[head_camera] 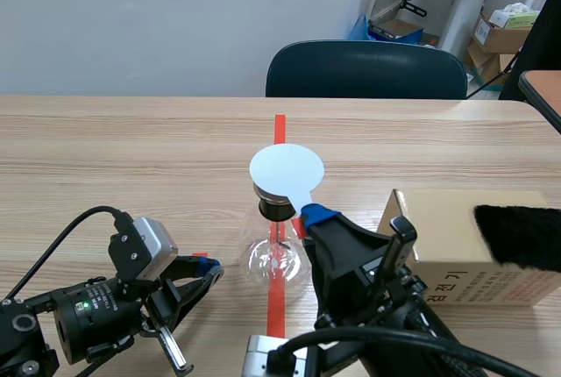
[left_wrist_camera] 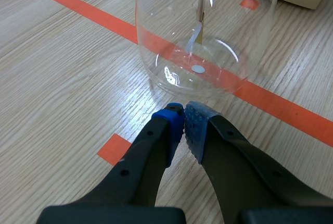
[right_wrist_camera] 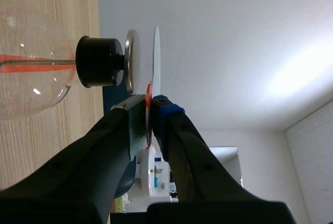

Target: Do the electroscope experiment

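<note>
The right gripper clamps the white disc just above the flask, mid-table toward the near edge; hold it level and close. The left gripper rests closed, empty, beside the flask.

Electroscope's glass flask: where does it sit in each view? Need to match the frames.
Scene view: glass flask at table centre, between the arms, below the white disc.
Left wrist view: flask just ahead of the left gripper, fingers shut on nothing.
Right wrist view: flask ahead of and beside the right gripper, which is shut on the white disc.
Shared landmark: orange-red tape line running under the flask.
</note>
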{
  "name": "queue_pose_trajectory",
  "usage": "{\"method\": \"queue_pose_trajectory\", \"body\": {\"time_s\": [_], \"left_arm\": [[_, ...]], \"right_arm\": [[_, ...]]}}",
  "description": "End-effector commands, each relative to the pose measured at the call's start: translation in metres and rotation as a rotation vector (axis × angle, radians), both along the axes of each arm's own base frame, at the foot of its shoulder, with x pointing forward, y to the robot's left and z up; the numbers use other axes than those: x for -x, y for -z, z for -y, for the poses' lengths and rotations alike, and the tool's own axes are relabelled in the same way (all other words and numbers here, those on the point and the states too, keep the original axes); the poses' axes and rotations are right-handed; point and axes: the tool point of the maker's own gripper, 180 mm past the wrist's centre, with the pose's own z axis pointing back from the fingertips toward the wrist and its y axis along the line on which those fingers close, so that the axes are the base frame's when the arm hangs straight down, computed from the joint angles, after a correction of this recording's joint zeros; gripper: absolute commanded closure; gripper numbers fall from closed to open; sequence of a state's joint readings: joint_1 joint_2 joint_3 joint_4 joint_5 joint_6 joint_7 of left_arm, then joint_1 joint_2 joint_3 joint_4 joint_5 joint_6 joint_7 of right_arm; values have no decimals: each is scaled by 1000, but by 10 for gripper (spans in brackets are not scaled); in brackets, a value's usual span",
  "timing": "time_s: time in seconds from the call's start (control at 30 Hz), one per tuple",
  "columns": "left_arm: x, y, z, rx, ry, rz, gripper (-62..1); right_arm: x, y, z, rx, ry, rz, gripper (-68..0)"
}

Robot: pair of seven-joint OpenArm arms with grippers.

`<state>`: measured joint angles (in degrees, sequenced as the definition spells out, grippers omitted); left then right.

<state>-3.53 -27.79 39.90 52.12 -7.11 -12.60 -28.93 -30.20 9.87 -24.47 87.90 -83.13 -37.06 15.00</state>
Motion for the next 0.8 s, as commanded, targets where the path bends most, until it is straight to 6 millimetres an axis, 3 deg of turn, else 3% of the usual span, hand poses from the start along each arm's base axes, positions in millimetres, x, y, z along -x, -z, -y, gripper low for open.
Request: {"method": "queue_pose_trajectory", "body": {"time_s": [0.0, 0.53, 0.77], "left_arm": [[-2, -9, 6, 33, 4, 17, -55], [-2, -5, 5, 19, 2, 6, -55], [-2, -6, 6, 20, 2, 6, -55]], "right_arm": [[-6, -10, 2, -7, 6, 37, -18], [-6, -10, 3, -7, 9, 37, -18], [-16, -10, 19, -13, 114, 33, -18]]}}
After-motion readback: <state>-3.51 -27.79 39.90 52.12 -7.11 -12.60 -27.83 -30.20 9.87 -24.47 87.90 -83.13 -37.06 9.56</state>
